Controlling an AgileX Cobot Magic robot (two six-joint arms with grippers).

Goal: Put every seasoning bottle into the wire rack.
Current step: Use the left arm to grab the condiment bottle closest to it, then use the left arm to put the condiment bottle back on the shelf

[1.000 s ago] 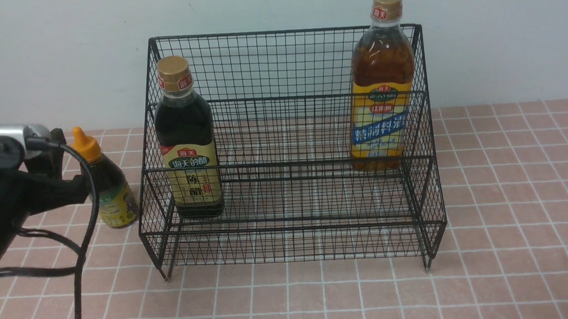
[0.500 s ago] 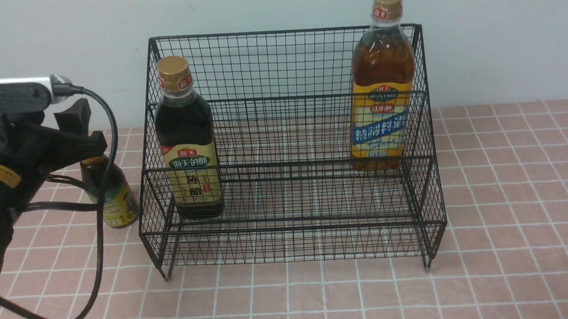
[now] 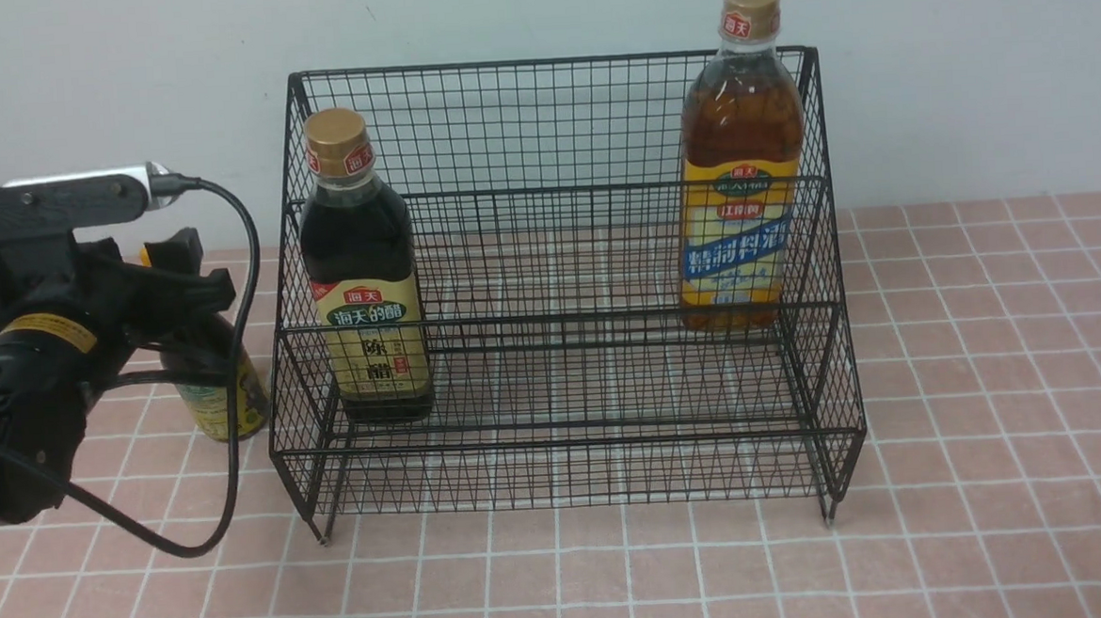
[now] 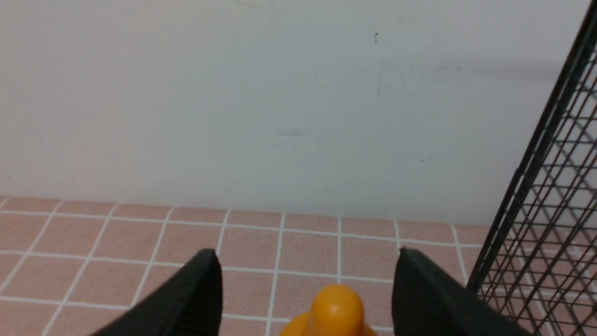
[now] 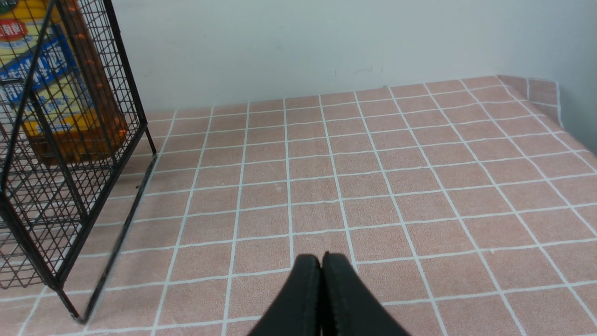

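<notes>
Quick rundown of where you're at: your left gripper [image 3: 198, 271] is spread wide, and the small dark bottle [image 3: 227, 401] stands on the table right in the gap between its fingers. In the left wrist view the orange nozzle [image 4: 336, 308] is centred between the two pads with space on both sides, so nothing's clamped yet. Coming in wide makes sense, since the body under that nozzle is a lot fatter than the tip. My guess is you want to close lower down on the body, not on the tapered nozzle.

The wire rack [image 3: 547, 61] is just beside that gripper on its right. The finger on that side doesn't have much room, so mind the sloping side wires when you lift.

The dark bottle with the beige label [image 3: 366, 290] already sits on the lower tier at the end nearest your left gripper. The tall amber bottle [image 3: 742, 195] is on the upper tier at the far end. So this little one looks like the last to go in.

Your right gripper [image 5: 322, 266] is pinched together on nothing, low over bare tablecloth [image 5: 419, 186], near the amber-bottle end of the rack and out of the way.
</notes>
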